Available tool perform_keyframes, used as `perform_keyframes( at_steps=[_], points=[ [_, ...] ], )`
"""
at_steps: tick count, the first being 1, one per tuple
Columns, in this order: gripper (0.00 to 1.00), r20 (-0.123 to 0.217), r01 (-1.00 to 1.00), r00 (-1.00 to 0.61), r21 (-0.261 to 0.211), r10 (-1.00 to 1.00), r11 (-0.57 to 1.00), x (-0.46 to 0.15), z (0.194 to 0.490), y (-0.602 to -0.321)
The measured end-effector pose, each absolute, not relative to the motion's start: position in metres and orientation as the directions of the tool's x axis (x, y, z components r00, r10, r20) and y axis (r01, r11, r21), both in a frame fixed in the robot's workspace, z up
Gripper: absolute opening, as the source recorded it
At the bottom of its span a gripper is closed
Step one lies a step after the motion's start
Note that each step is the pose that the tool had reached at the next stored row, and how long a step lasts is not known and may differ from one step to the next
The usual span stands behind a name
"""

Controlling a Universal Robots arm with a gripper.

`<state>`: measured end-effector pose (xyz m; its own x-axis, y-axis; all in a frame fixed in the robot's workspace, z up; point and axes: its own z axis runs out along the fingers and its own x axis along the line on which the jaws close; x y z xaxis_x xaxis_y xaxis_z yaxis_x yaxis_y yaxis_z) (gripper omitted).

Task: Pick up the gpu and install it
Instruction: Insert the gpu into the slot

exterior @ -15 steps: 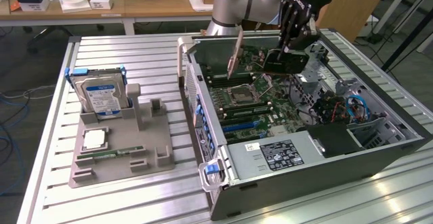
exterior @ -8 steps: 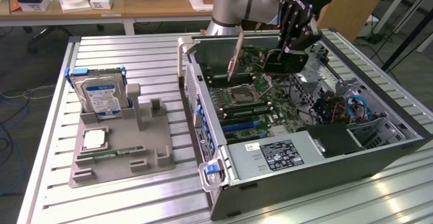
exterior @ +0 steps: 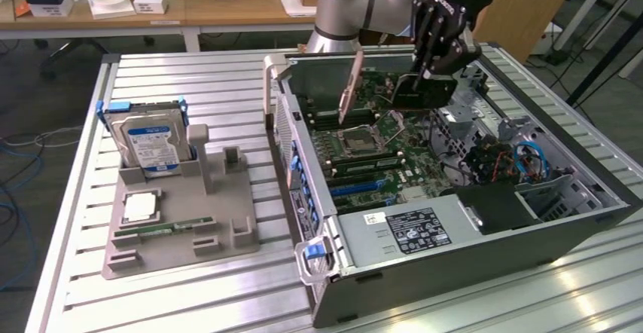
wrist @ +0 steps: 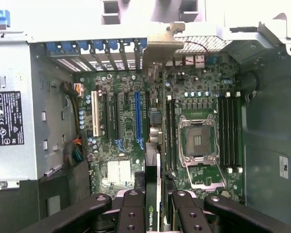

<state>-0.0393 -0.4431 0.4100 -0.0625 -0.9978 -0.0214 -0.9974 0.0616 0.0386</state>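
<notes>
My gripper [exterior: 430,73] is shut on the gpu [exterior: 414,92], a dark card held on edge inside the open computer case [exterior: 562,231]. Its narrow silver bracket [exterior: 348,88] slants down near the case's rear wall. In the wrist view the gpu [wrist: 153,170] appears edge-on between my black fingers [wrist: 131,213], its bracket [wrist: 160,46] close to the rear slot openings. The card hangs over the motherboard [wrist: 121,141], between the blue slot [wrist: 138,114] and the processor socket [wrist: 198,141]. Whether its lower edge touches a slot is hidden.
A grey holder [exterior: 206,231] at the exterior view's left carries the silver hard drive [exterior: 150,143], a processor chip [exterior: 141,206] and a green memory stick [exterior: 161,229]. The power supply [exterior: 412,231], drive cage and cables [exterior: 528,160] crowd the case's near end.
</notes>
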Motion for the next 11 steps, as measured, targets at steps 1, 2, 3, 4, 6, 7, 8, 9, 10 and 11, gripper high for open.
perform_keyframes(
  at_steps=[1,2,3,4,6,7,8,9,10,11],
  points=[
    [0.26,-0.021,-0.998,-0.055,0.039,-0.998,0.054,-0.0393,0.4099,-0.4431],
    [0.26,-0.021,-0.998,-0.048,0.039,-0.999,0.047,-0.0393,0.4099,-0.4431],
    [0.26,-0.021,-0.998,-0.04,0.039,-0.999,0.04,-0.0393,0.4099,-0.4431],
    [0.26,-0.021,-0.999,-0.033,0.039,-0.999,0.032,-0.0393,0.4099,-0.4431],
    [0.26,-0.021,-0.999,-0.018,0.039,-1.0,0.017,-0.0393,0.4099,-0.4431],
    [0.26,-0.021,-0.999,-0.01,0.039,-1.0,0.01,-0.0393,0.4099,-0.4431],
    [0.26,-0.021,-0.999,-0.003,0.039,-1.0,0.002,-0.0393,0.4099,-0.4431],
    [0.26,-0.021,-0.999,0.004,0.039,-1.0,-0.005,-0.0393,0.4099,-0.4431],
    [0.26,-0.021,-0.999,0.011,0.039,-1.0,-0.012,-0.0393,0.4099,-0.4431],
    [0.26,-0.021,-0.999,0.018,0.039,-1.0,-0.019,-0.0393,0.4098,-0.4431]
  ],
)
